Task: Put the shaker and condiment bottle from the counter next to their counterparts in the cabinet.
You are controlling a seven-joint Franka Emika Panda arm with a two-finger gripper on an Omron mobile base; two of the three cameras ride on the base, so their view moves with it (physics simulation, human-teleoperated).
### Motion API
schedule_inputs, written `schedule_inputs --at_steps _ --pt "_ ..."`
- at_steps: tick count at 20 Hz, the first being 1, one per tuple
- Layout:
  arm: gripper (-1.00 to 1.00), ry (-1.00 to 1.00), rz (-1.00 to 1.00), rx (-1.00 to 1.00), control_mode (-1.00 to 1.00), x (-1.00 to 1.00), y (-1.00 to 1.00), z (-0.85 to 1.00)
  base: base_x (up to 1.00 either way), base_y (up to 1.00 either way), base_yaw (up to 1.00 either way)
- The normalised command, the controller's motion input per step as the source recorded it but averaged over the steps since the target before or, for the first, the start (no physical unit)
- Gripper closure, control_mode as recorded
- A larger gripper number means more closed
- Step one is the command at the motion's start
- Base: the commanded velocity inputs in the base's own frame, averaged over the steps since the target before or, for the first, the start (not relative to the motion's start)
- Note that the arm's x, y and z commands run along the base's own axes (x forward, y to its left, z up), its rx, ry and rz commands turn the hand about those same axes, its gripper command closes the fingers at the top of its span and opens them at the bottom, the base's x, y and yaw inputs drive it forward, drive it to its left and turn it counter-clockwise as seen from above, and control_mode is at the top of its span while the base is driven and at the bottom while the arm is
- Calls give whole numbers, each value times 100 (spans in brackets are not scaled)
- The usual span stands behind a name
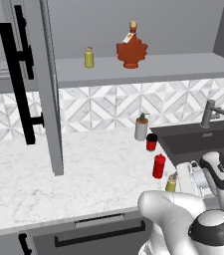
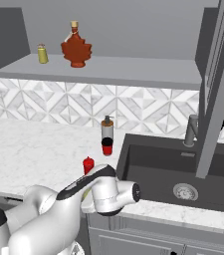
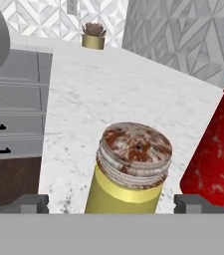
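Note:
The yellow-green shaker (image 3: 131, 174) with its speckled cap stands on the white marble counter (image 1: 83, 174), close in the hand view. My gripper (image 3: 112, 204) is open, one fingertip (image 3: 31, 203) on each side of the shaker, not touching it. Right beside it stands the red condiment bottle (image 3: 215, 154). From the left base view, the shaker (image 1: 170, 183) sits near the counter's front edge with the condiment bottle (image 1: 159, 166) just behind it. On the cabinet shelf (image 1: 183, 67) stand the counterparts: a second shaker (image 1: 89, 57) and the maple-leaf bottle (image 1: 131, 50).
The cabinet door (image 1: 49, 89) with its black bar handle (image 1: 16, 74) hangs open over the counter at left. A red cup (image 1: 152, 142) and grey soap pump (image 1: 141, 127) stand behind the bottle. The dark sink (image 1: 203, 142) and faucet (image 1: 210, 112) lie to the right.

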Motion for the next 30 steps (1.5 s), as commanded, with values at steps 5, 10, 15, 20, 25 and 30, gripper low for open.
schedule_inputs --at_steps 5,10,15,20,25,30 --pt "100 0 0 0 -100 0 7 -12 0 0 0" --pt "100 0 0 0 -100 2 7 -16 0 0 0" --pt "100 0 0 1 -100 8 5 -10 0 0 0" --pt "100 0 0 2 -100 4 0 8 0 0 0" --pt "100 1 -2 0 -100 0 2 35 0 0 0" --pt "100 3 -5 0 -100 -1 1 41 0 0 0"
